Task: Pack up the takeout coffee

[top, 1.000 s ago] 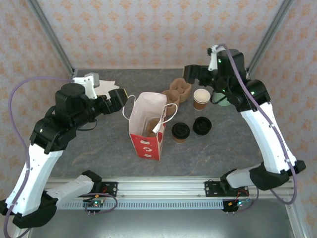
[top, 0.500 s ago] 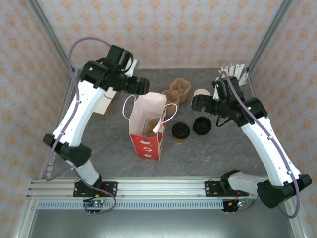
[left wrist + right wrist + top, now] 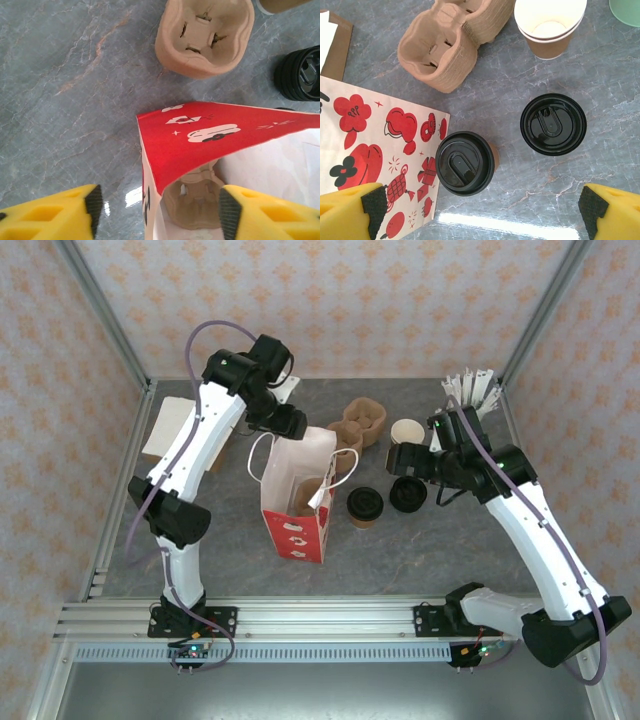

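Looking down, we see the takeout coffee (image 3: 465, 163) at lower centre in the right wrist view, beside the bag (image 3: 375, 150); right end effector (image 3: 481, 202) released, left end effector (image 3: 157, 206) parted astride the bag's rim.

No lettering, brand or number is legible. The paper bag (image 3: 380, 140) carries red pictorial motifs only, nothing readable.

Bright, even light falls from overhead, so shadows are soft and faint. In both wrist views the polished desk (image 3: 630, 125) throws back a white streak of glare near the lower edge. Focus is crisp throughout, its marble veins clearly drawn.
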Action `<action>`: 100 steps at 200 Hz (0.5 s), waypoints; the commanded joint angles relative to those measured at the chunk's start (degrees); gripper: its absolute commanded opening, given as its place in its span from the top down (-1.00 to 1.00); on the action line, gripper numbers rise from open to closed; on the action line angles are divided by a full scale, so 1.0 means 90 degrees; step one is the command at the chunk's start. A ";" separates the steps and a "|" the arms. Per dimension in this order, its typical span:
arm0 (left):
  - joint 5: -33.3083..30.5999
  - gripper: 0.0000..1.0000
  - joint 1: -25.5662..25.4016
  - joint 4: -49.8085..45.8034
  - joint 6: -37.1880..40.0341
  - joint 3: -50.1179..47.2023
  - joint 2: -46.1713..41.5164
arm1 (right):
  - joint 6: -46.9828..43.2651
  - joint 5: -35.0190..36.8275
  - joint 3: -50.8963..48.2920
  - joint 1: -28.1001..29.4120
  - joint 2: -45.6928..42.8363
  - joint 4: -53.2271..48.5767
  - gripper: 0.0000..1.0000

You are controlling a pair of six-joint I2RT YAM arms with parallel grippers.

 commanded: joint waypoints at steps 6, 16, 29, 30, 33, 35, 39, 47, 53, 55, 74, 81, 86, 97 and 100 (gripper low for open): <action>-0.0026 -0.02 0.0024 -0.0223 0.0084 0.0207 0.0062 | 0.0022 0.0034 -0.0043 -0.0033 -0.0017 0.0043 -0.99; -0.0085 0.14 0.0026 -0.0216 0.0077 0.0210 0.0096 | -0.0019 0.0043 -0.0038 -0.0024 0.0000 0.0030 -0.99; -0.0153 0.35 0.0031 -0.0204 0.0048 0.0208 0.0096 | -0.0048 0.0092 -0.0044 -0.0024 0.0015 0.0003 -0.99; -0.0160 0.37 0.0033 -0.0203 0.0045 0.0209 0.0098 | -0.0046 0.0093 -0.0044 -0.0024 0.0017 0.0001 -0.99; -0.0174 0.41 0.0025 -0.0195 0.0043 0.0209 0.0097 | -0.0059 0.0092 -0.0055 -0.0024 0.0020 -0.0007 -0.99; -0.0195 0.45 0.0024 -0.0198 0.0023 0.0217 0.0091 | -0.0056 0.0093 -0.0056 -0.0024 0.0027 -0.0017 -0.99; -0.0212 0.52 0.0026 -0.0197 0.0005 0.0220 0.0082 | -0.0060 0.0092 -0.0059 -0.0025 0.0029 -0.0028 -0.99; -0.0290 0.65 0.0027 -0.0194 -0.0038 0.0220 0.0052 | -0.0057 0.0084 -0.0072 -0.0025 0.0041 -0.0056 -0.99; -0.0346 0.71 0.0025 -0.0202 -0.0058 0.0210 0.0019 | -0.0027 0.0086 -0.0089 -0.0020 0.0057 -0.0076 -0.99; -0.0365 0.72 0.0029 -0.0210 -0.0068 0.0210 0.0013 | -0.0016 0.0084 -0.0089 -0.0023 0.0063 -0.0085 -0.99; -0.0520 0.86 0.0026 -0.0256 -0.0140 0.0148 -0.0104 | 0.0124 0.0036 -0.0127 -0.0024 0.0130 -0.0179 -0.99; -0.0548 0.88 0.0026 -0.0254 -0.0159 0.0081 -0.0169 | 0.0197 0.0017 -0.0129 -0.0026 0.0172 -0.0218 -0.99; -0.0566 0.88 0.0026 -0.0229 -0.0177 0.0016 -0.0232 | 0.0246 -0.0006 -0.0145 -0.0017 0.0204 -0.0251 -0.99; -0.0566 0.88 0.0028 -0.0161 -0.0194 -0.0190 -0.0428 | 0.0323 -0.0134 -0.0178 -0.0023 0.0291 -0.0310 -0.99; -0.0564 0.89 0.0024 -0.0144 -0.0208 -0.0249 -0.0480 | 0.0350 -0.0145 -0.0196 -0.0015 0.0293 -0.0326 -0.99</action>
